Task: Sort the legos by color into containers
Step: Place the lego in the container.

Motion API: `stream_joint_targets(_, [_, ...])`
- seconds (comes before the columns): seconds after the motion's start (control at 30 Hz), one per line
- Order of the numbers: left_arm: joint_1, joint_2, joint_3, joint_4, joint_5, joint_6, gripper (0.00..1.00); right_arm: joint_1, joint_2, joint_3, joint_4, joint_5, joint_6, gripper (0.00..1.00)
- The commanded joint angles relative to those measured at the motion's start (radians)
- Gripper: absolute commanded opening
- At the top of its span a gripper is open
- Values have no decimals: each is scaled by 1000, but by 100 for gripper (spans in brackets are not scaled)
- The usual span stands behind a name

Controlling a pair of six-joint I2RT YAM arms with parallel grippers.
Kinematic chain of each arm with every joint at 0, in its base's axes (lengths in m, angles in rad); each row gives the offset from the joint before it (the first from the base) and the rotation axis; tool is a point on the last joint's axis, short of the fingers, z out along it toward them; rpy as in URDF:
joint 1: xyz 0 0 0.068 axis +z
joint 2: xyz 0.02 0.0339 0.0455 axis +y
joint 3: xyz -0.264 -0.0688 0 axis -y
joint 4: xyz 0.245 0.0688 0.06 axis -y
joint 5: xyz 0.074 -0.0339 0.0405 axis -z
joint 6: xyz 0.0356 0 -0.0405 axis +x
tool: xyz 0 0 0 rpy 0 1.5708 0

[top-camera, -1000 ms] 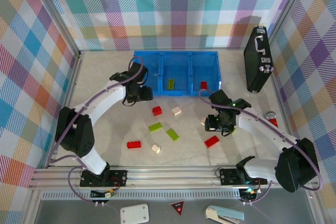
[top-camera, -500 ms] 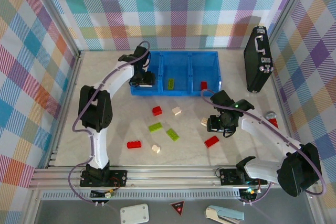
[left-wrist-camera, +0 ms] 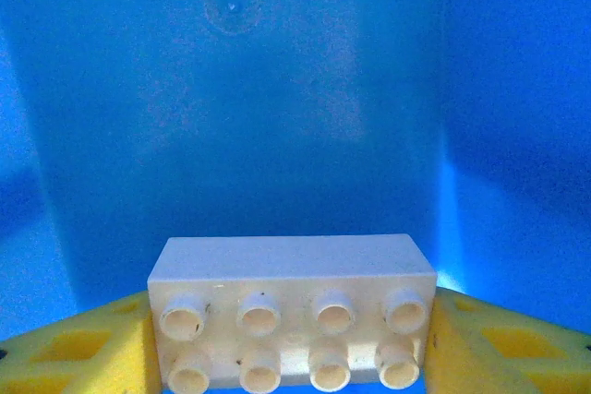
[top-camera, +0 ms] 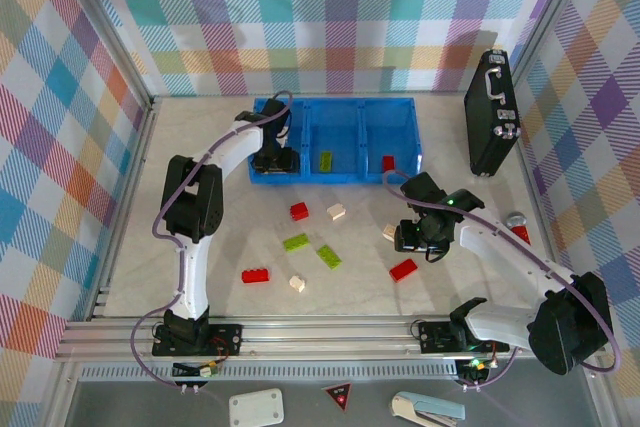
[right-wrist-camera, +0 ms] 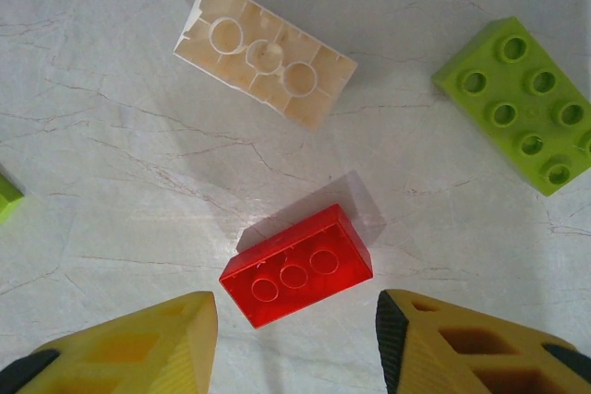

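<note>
1. Findings from overhead. The tray (top-camera: pixel 340 100) lies at the far side of the table (top-camera: pixel 200 237), with the case (top-camera: pixel 492 112) well apart to its right. Its middle compartment holds one green brick (top-camera: pixel 326 159) and its right compartment a stowed red brick (top-camera: pixel 388 162). The left gripper (top-camera: pixel 272 159) is down inside the left compartment; its jaws cannot be read from here. The right gripper (top-camera: pixel 408 237) hangs low over the table in front of the tray's right end. I count these loose bricks (top-camera: pixel 299 211) on the table: three red, two green, three cream. The right arm may hide more.
2. Left wrist. The yellow fingers (left-wrist-camera: pixel 74 352) are clamped on the ends of a cream brick (left-wrist-camera: pixel 291 320), held level with its studs toward the camera, over the tray floor (left-wrist-camera: pixel 277 117). Whether it touches the floor cannot be told.
3. Right wrist. The jaws stand apart and hold nothing. A red brick (right-wrist-camera: pixel 295 267) lies on the table just ahead of the gap, askew to the fingers (right-wrist-camera: pixel 138 343). Beyond it lies an upturned brick (right-wrist-camera: pixel 265 51), cream. A lime brick (right-wrist-camera: pixel 517 103) sits to the right, apart from both.
4. Progress, as judged: early. Two bricks are stowed and a third is at the point of release, so cream appears assigned to the left compartment. At least eight remain. The red brick looks to be the right arm's next pick.
</note>
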Motion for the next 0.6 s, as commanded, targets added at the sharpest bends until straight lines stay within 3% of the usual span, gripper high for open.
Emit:
stream_joint_targets(0.0, [5, -39, -28, -38, 34, -15, 63, 10, -14, 17, -10, 4, 11, 50])
stream_joint_targets(0.3, [5, -3, 18, -48, 25, -27, 73, 13, -26, 18, -11, 3, 12, 50])
stream_joint_targets(0.57, [6, -58, 32, -63, 31, -31, 74, 13, -29, 18, -10, 11, 15, 51])
